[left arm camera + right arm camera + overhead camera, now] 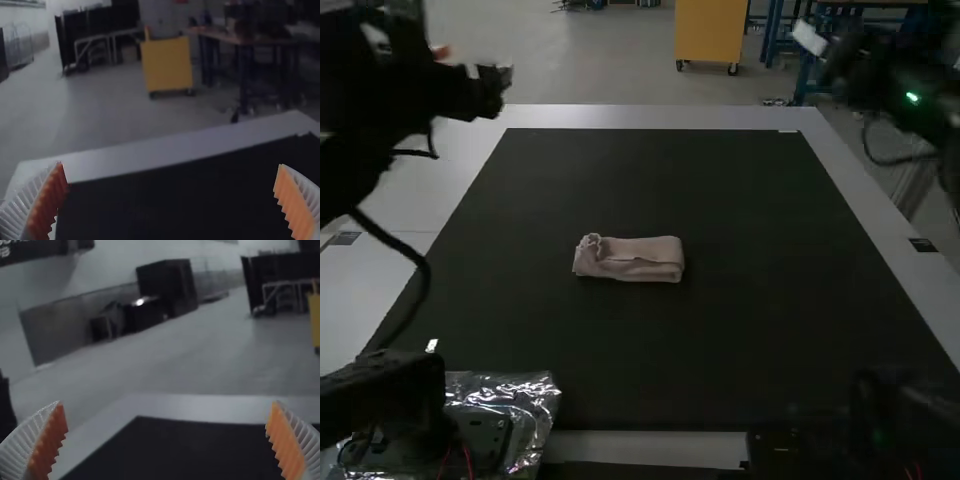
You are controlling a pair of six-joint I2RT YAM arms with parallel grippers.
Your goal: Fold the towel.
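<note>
The pale pink towel (630, 259) lies as a small, narrow folded strip near the middle of the dark mat, its left end slightly ruffled. My left gripper (498, 80) is raised over the far left side, well away from the towel. In the left wrist view the left gripper (171, 200) has its two ribbed fingers wide apart with nothing between them. Up at the far right is my right gripper (813, 40), also clear of the towel. The right wrist view has the right gripper (166, 439) open and holding nothing.
A black mat (740, 340) covers most of the table, with a light border (650, 117) around it. Crinkled clear plastic (535, 400) lies by the left arm's base at the near left corner. A cable hangs from the left arm over the mat's left edge.
</note>
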